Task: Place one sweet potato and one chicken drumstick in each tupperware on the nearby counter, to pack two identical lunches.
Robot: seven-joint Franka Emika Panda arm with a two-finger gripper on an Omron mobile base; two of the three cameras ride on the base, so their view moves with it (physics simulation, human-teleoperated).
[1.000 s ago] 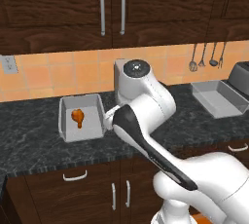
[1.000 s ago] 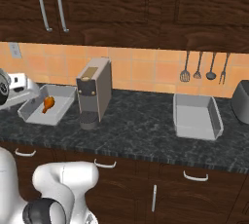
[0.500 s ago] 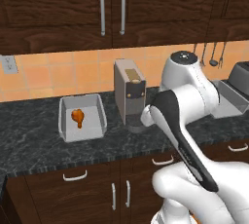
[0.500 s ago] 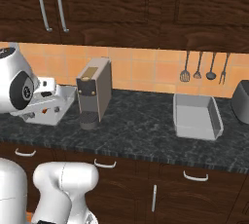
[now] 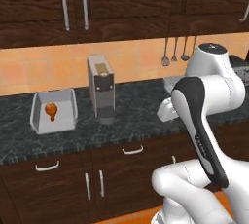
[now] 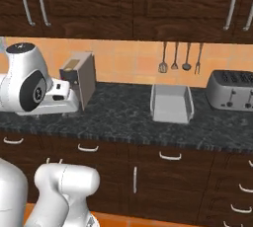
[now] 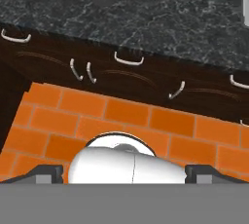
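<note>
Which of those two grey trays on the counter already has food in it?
The left tupperware, beside the coffee machine: a chicken drumstick lies inside. The other tray, near the toaster, is empty.

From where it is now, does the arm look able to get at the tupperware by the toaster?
Probably yes: the empty tupperware sits open on the counter with nothing over it, and the gripper is open and empty.

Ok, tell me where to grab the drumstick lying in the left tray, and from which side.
Grip the chicken drumstick across its thick rounded end, which points toward the back wall; the thin bone end points to the front. Come straight down from above: it lies flat on the floor of the tupperware, whose flared walls would likely block a sideways approach.
</note>
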